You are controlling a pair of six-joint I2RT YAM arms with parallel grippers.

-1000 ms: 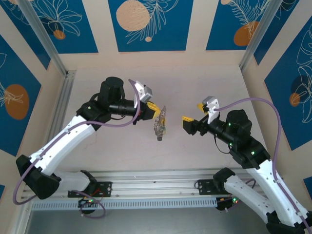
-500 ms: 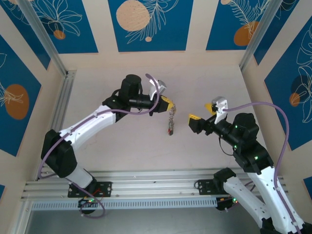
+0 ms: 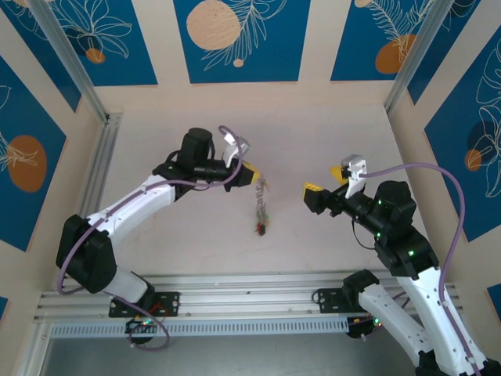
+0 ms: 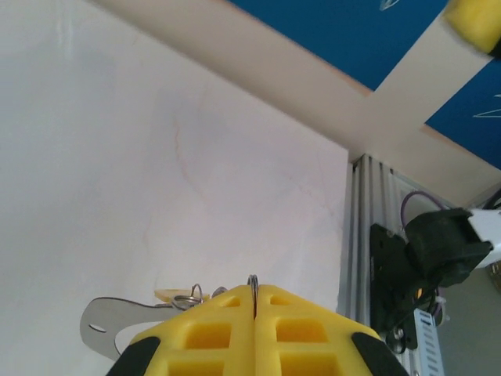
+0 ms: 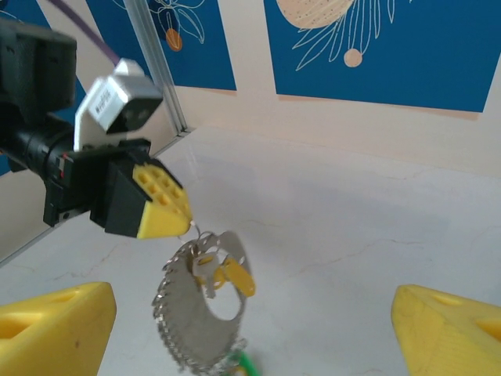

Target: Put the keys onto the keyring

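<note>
- Shifted since the earlier frame: left claw (image 3: 249, 174), drawn back leftward with its load.
- Left claw: yellow fingers together, clamped on the large thin grey metal keyring (image 3: 261, 205) strung with keys and coloured tags.
- Keyring: hangs below that claw, long axis vertical, over the pale desk (image 3: 329, 133).
- Right claw (image 3: 323, 179): jaws wide apart, right of the keyring.

I see bright, even light, faint soft shadows on the table (image 3: 313, 125), and blurred yellow fingertips (image 5: 442, 325) close to the right wrist camera.
</note>
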